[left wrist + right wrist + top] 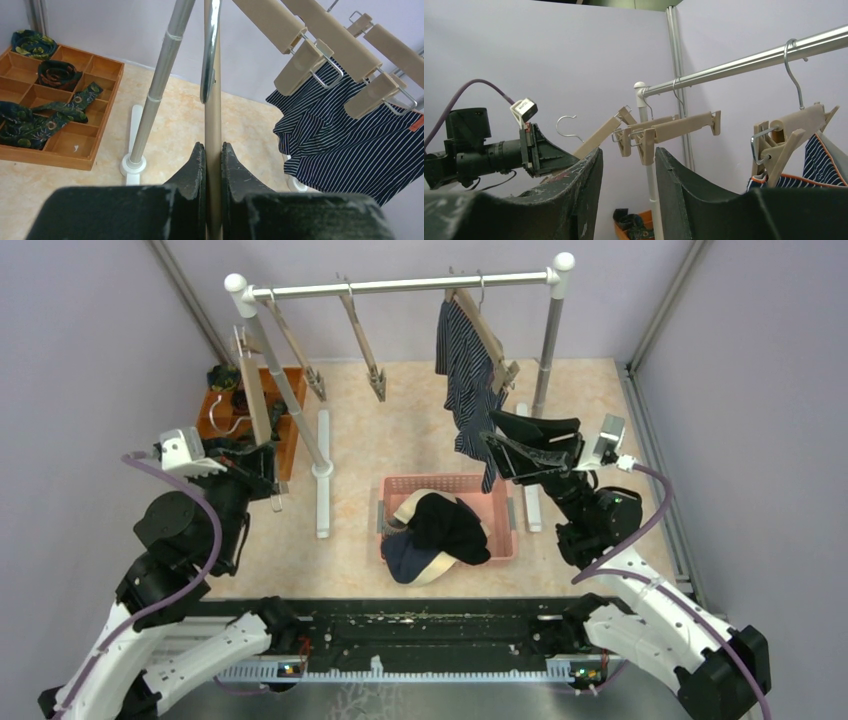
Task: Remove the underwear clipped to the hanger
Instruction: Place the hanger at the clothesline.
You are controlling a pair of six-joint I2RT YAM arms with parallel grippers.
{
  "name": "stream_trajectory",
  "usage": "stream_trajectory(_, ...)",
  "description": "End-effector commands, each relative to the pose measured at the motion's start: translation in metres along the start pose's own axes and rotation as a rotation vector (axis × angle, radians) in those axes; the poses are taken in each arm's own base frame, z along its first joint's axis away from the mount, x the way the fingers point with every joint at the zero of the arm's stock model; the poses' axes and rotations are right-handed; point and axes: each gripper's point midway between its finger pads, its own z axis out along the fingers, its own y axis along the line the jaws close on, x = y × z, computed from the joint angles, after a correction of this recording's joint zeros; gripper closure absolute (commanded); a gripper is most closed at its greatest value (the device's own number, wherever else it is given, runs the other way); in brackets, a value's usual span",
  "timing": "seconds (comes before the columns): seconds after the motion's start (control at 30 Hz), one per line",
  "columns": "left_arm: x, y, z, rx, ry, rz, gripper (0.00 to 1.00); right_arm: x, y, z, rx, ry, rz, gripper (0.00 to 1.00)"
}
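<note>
Striped underwear (462, 380) hangs long axis down from the rightmost hanger (488, 335) on the rail (400, 284), clipped at its top. Right pincer (497, 450), jaws apart and empty, sits by the cloth's lower hem, maybe touching, can't tell. The clip lies above it, and the right arm is nearer. Left pincer (213, 150) is clamped on a bare hanger (212, 110), well off to the left. Rack post (550, 340) crowds the right side. Other underwear (445, 525) lies in the basket (500, 483).

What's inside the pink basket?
Inside the pink basket lie black shorts on top, navy shorts partly beneath, and pale cloth. Anything underneath them is covered.
</note>
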Motion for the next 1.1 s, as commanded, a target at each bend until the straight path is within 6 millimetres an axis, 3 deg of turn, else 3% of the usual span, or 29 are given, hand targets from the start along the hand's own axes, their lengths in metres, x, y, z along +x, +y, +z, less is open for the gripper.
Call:
stream_trajectory(0.0,0.004,-0.017,0.008,0.056,0.012,0.003,1.00,-0.019,0.006,0.001,-0.016,-0.055,-0.034,0.57)
stream_trajectory(0.2,0.021,-0.037,0.021,0.098,0.072,0.041,1.00,-0.021,0.008,0.000,-0.023,-0.065,-0.035,0.57)
stream_trajectory(0.8,-0.020,-0.049,0.040,0.070,-0.095,0.026,1.00,-0.027,0.006,-0.011,0.020,-0.077,-0.068,0.57)
stream_trajectory(1.07,-0.018,-0.052,0.048,0.049,-0.098,0.048,1.00,-0.031,0.004,-0.015,0.042,-0.081,-0.081,0.57)
